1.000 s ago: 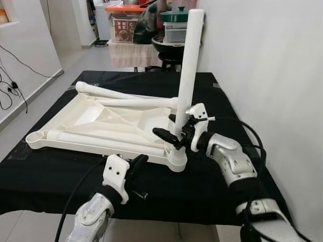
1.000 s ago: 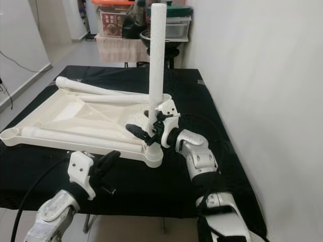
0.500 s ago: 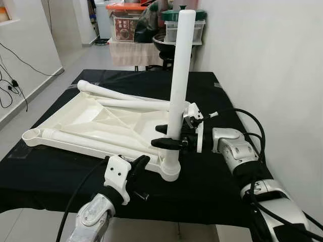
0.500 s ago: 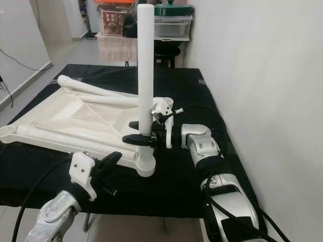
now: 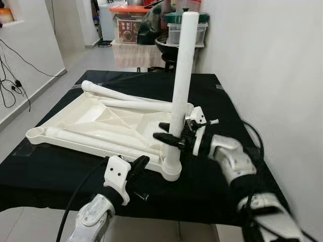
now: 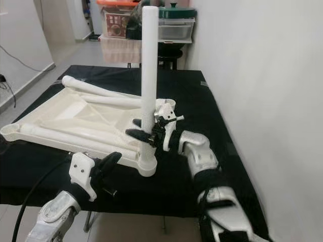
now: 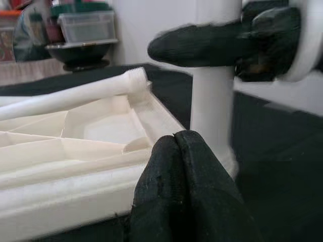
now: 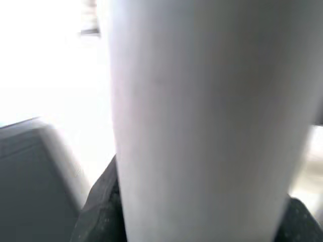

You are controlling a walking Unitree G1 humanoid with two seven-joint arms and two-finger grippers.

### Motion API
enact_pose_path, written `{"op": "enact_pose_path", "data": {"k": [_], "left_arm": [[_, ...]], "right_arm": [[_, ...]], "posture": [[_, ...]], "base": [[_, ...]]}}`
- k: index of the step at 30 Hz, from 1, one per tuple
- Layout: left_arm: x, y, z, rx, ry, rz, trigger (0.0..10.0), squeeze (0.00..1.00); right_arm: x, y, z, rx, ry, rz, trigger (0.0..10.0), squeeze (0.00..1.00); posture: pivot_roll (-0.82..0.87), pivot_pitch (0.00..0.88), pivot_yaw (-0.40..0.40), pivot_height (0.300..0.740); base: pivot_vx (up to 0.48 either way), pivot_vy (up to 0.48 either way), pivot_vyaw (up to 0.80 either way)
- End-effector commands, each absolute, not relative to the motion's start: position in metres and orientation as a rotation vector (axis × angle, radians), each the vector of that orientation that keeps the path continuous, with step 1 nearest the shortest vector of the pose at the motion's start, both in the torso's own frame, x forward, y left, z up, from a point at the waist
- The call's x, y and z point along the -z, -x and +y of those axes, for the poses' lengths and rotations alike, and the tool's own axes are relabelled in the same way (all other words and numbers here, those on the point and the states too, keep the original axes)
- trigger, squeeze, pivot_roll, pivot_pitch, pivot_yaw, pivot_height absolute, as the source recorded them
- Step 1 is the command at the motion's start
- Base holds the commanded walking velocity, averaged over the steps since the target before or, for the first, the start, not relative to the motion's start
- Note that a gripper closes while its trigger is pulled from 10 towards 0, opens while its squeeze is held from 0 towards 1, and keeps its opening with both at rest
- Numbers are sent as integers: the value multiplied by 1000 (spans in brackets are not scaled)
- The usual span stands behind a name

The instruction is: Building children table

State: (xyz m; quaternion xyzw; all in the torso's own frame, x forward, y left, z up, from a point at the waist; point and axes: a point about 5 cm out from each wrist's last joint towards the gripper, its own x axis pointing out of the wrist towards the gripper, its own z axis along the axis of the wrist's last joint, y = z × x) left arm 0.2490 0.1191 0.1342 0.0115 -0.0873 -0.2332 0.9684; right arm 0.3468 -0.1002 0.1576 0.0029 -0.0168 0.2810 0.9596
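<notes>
Left eye view: right gripper (image 5: 166, 133) fingers clamp the upright white leg (image 5: 180, 75), seated in the near-right corner socket of the upturned tabletop (image 5: 101, 123) on the black table (image 5: 50, 174), near its front edge. Left gripper (image 5: 139, 164) fingers pressed closed, just beside. No legible writing.

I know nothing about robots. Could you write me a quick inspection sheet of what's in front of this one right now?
Surface: table under a black cloth.
Job's things: white tabletop lying upside down; one white leg standing upright in its near corner socket; other legs lying loose on it.
Clutter: nothing seen on the cloth.
Grippers: right gripper clasps the upright leg low down; left gripper shut, empty, near the cloth's front edge.
Cables: black cable along the left arm; wires by the left wall.
Surroundings: white wall on the right; storage boxes and pots behind the table.
</notes>
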Motion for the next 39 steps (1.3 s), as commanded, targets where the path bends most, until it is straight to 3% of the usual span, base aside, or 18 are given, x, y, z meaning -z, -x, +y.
{"op": "enact_pose_path", "data": {"k": [1, 4, 5, 12, 13, 14, 15, 19, 20, 29, 30, 39], "left_arm": [[-135, -249, 123, 466, -29, -177, 10000, 0], [-135, -249, 124, 464, -30, -177, 10000, 0], [-134, -250, 124, 467, -33, -173, 10000, 0], [-135, -251, 124, 456, -44, -180, 10000, 0], [-135, -251, 124, 453, -44, -181, 10000, 0], [-135, -251, 124, 453, -44, -181, 10000, 0], [-135, -251, 124, 453, -44, -181, 10000, 0], [-135, -251, 123, 456, -42, -180, 10000, 0], [-135, -252, 123, 458, -40, -180, 10000, 0], [-136, -253, 121, 462, -32, -181, 10000, 0], [-136, -253, 121, 461, -31, -182, 10000, 0], [-136, -253, 120, 459, -29, -184, 10000, 0]], "right_arm": [[-139, -332, -96, -443, 138, 37, 0, 0], [-139, -323, -87, -463, 212, 19, 0, 0], [-129, -338, -107, -390, 3, 126, 0, 0], [-132, -344, -106, -402, -67, 127, 0, 0], [-132, -344, -106, -404, -67, 139, 9137, 0], [-132, -344, -106, -404, -67, 139, 9137, 0], [-134, -341, -104, -379, -73, 154, 10000, 0], [-139, -340, -100, -407, -88, 148, 10000, 0], [-143, -340, -99, -450, -90, 134, 10000, 1000], [-185, -361, -110, -830, 4, 21, 10000, 1000], [-193, -362, -113, -915, 47, 1, 10000, 0], [-212, -366, -123, -1176, 108, 27, 10000, 0]], "posture": [[-20, 0, -29, 740], [-20, 0, -29, 740], [-17, 0, -30, 740], [-20, 0, -31, 740], [-21, 0, -31, 740], [-21, 0, -31, 740], [-23, 0, -29, 740], [-23, 0, -27, 740], [-23, 0, -26, 740], [-21, 0, -32, 740], [-19, 0, -35, 740], [-6, 0, -43, 740]], "base": [[0, 0, 0], [0, 0, 0], [0, 0, 0], [0, 0, 0], [0, 0, 0], [0, 0, 0], [0, 0, 0], [0, 0, 0], [0, 0, 0], [0, 0, 0], [0, 0, 0], [0, 0, 0]]}}
